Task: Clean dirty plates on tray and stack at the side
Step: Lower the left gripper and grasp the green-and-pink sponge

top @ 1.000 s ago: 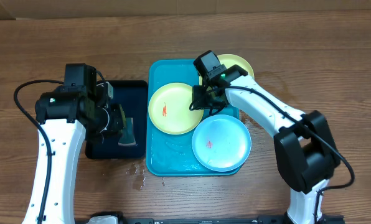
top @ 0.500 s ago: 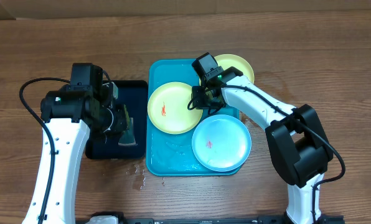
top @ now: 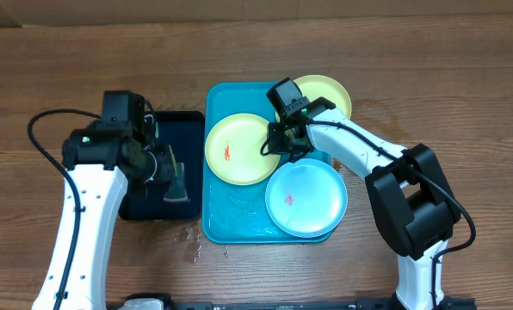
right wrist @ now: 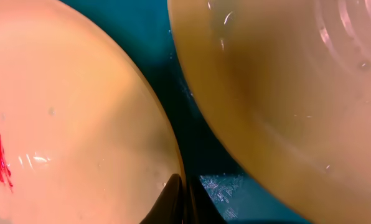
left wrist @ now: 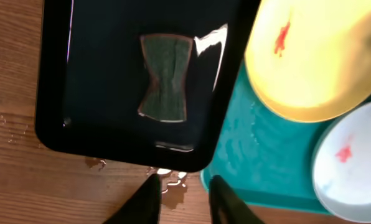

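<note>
The turquoise tray point(top: 218, 220) holds three plates. A lime-green plate point(top: 236, 149) with a red smear lies at its left. A second lime-green plate point(top: 325, 95) lies at the back right, and a light-blue plate point(top: 306, 196) with a red smear at the front right. My right gripper point(top: 280, 143) is at the right rim of the smeared green plate. In the right wrist view its fingers point(right wrist: 184, 199) are pinched on that plate's rim point(right wrist: 67, 124), beside the other green plate point(right wrist: 285, 93). My left gripper point(left wrist: 184, 199) is open and empty over the middle of the dark tray.
A dark navy-black tray point(top: 145, 207) stands left of the turquoise tray and holds a green hourglass-shaped sponge point(left wrist: 165, 85). Water drops point(top: 192, 241) lie on the wooden table in front of the trays. The plates overlap the tray's right rim.
My left arm has shifted slightly to the right over the dark tray. My right gripper has settled a little lower on the green plate's rim. The plates have not moved.
</note>
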`<state>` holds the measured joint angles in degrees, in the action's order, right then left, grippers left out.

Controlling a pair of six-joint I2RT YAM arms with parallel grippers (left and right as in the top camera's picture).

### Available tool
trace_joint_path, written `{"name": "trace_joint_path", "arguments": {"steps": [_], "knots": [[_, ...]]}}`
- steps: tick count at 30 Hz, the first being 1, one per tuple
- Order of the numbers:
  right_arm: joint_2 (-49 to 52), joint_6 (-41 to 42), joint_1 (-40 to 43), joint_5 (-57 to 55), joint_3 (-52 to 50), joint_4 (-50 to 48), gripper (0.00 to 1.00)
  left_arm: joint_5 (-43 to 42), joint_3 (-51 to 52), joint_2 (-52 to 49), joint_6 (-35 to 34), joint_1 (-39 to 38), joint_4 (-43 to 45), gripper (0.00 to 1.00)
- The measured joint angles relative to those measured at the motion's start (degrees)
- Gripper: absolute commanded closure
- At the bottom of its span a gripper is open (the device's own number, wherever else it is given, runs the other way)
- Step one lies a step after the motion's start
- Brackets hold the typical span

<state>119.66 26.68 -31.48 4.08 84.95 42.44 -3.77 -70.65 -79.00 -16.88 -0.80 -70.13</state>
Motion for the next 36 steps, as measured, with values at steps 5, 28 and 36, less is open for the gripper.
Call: {"name": "trace_joint_path", "arguments": {"steps": [5, 28, 36], "knots": [[0.00, 4.11, 0.00, 0.02, 0.02, 0.46, 0.96, 0.66, 3.67, -0.04, -0.59, 0.02, 3.80, 0.57], [0.00, 8.13, 0.00, 0.15, 0.02, 0.74, 0.96, 1.92, 11.72, -8.85, 3.85, 0.02, 18.60, 0.70], [0.00, 8.26, 0.00, 0.15, 0.02, 0.72, 0.96, 1.95, 11.82, -15.98, 7.98, 0.02, 19.58, 0.70]]}}
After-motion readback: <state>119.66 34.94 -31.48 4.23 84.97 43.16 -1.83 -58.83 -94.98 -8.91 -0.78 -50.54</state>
